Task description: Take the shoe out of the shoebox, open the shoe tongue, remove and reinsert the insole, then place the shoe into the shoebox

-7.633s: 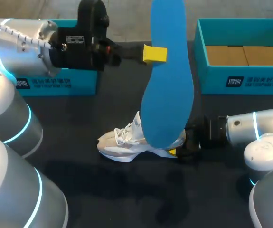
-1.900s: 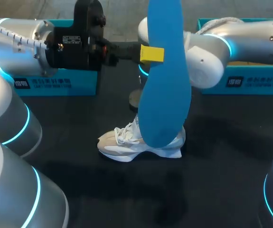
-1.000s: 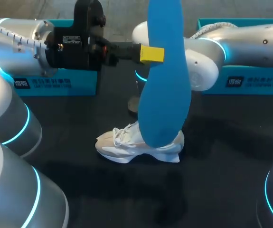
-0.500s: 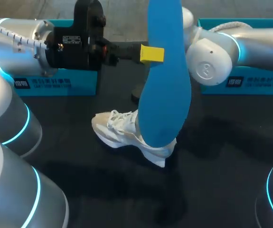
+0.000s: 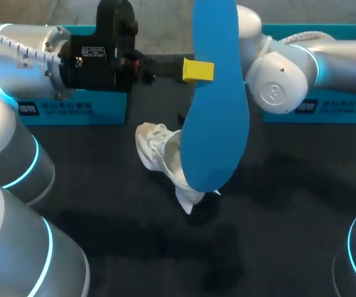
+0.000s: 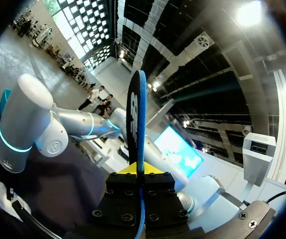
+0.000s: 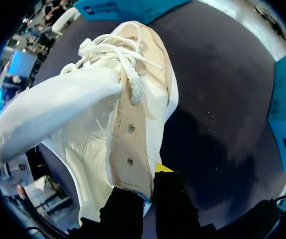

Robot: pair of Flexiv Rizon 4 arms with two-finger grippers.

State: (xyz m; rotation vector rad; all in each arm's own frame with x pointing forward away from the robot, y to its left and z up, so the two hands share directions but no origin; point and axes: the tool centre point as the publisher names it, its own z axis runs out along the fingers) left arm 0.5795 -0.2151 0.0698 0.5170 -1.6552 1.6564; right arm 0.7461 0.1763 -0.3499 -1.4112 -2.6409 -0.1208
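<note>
My left gripper (image 5: 199,70) is shut on the blue insole (image 5: 215,117) and holds it upright above the middle of the table. In the left wrist view the insole (image 6: 137,114) stands edge-on between the fingers of that gripper (image 6: 139,172). The white shoe (image 5: 162,154) hangs tilted behind the insole, toe toward the back left and heel low. My right arm (image 5: 280,77) comes in over the right box, and the insole hides its gripper in the head view. In the right wrist view my right gripper (image 7: 150,181) is shut on the shoe's (image 7: 108,109) side wall by the opening.
A teal shoebox (image 5: 314,102) with brown card inside stands at the back right. A second teal box (image 5: 72,110) sits at the back left, behind my left arm. The black table (image 5: 277,210) lies bare in front.
The right arm has lifted and turned the shoe: its toe swung toward the back left and its heel dropped toward the front. The left gripper and the insole stayed still.
</note>
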